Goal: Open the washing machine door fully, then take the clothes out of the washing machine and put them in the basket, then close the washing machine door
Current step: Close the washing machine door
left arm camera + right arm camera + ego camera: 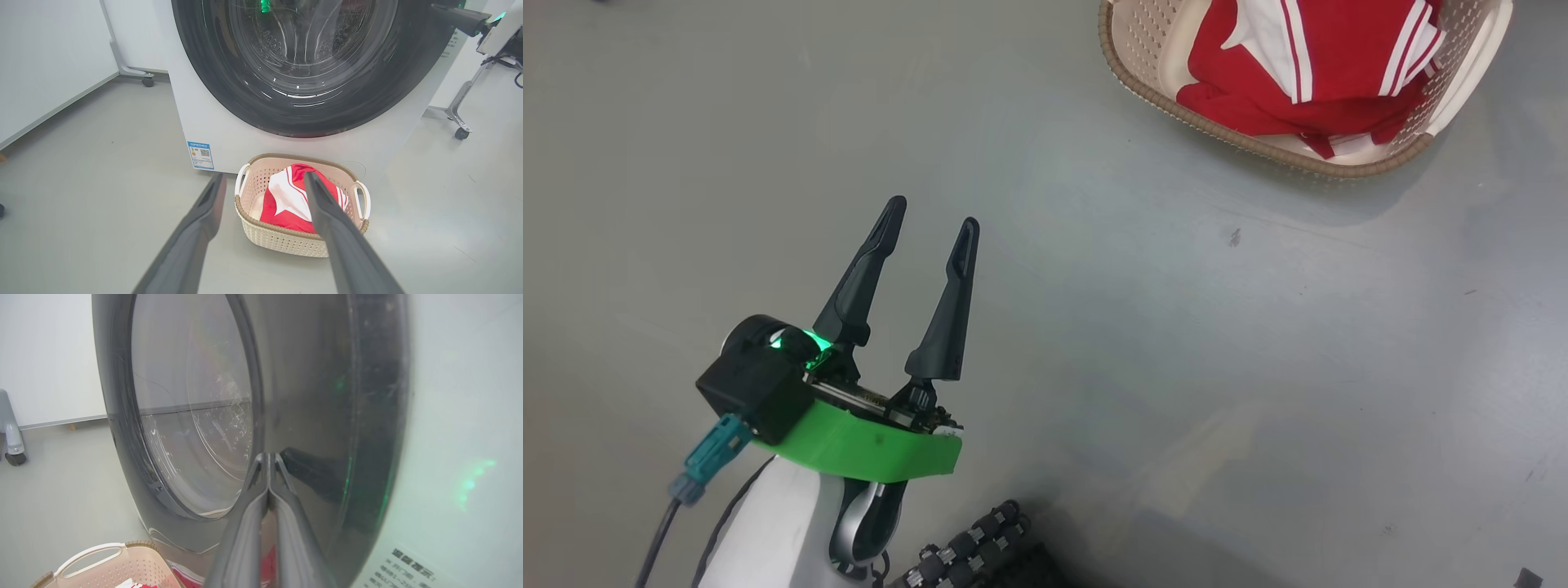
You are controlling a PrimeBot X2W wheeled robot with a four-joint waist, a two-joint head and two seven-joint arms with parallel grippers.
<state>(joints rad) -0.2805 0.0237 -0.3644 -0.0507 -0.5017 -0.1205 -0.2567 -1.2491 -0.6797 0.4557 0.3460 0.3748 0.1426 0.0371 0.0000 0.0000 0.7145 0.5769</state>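
1. The right gripper (267, 457), its two long dark fingers pressed together with nothing between them, is meeting the wide glossy black rim of the large round, glass-windowed washing machine door (310, 53) with its tips. Closed fingers make one stiff pusher, which suits shoving a door home.
2. The door is lying flush, or very nearly so, against the big white front-loading washing machine (245, 139), so the closing step appears to be in its last stretch. Whether the latch has caught cannot be told.
3. The bright red clothes with white panels and striped trim (1339, 57) are sitting heaped inside the small cream perforated plastic basket with a brown woven-look rim (1137, 45). The basket is standing on the grey floor (1094, 327) just in front of the machine, below the door, probably so each transfer is short.
4. The left gripper (933, 211) is hovering over bare floor with its fingers spread apart and empty, well clear of the basket, likely so it is not obstructing the door.
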